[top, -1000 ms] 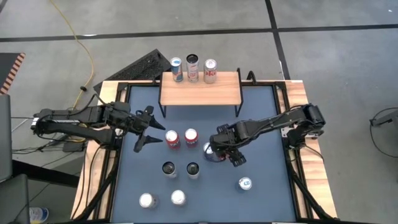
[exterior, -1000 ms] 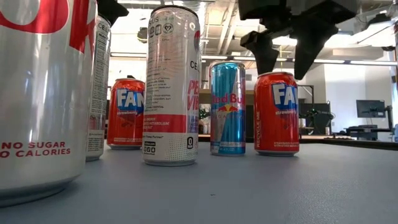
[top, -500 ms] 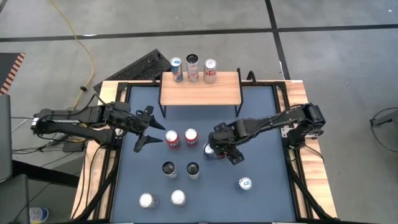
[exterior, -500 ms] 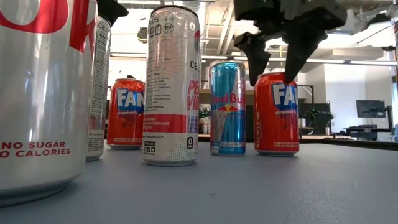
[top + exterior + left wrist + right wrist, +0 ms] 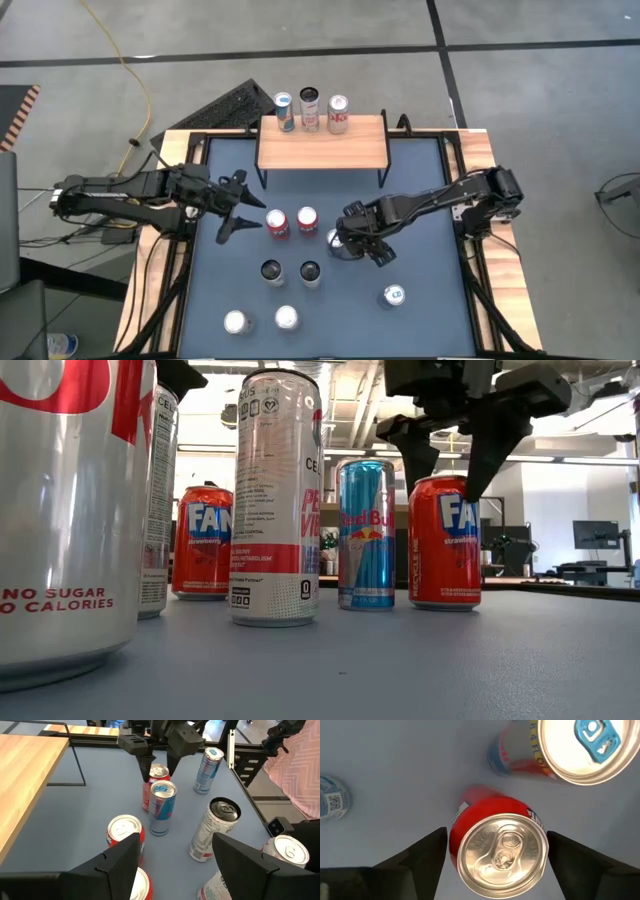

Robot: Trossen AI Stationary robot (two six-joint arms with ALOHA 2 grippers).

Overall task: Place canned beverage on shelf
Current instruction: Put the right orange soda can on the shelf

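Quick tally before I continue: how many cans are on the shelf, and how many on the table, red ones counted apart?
Cans on the shelf: 3
Red cans on the table: 3, one under the right tool
Other cans on the table: 6
Total: 12

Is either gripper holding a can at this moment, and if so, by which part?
Nothing is held. The right gripper is open, its fingers straddling the top of a red can without touching; the left gripper waits open, empty.
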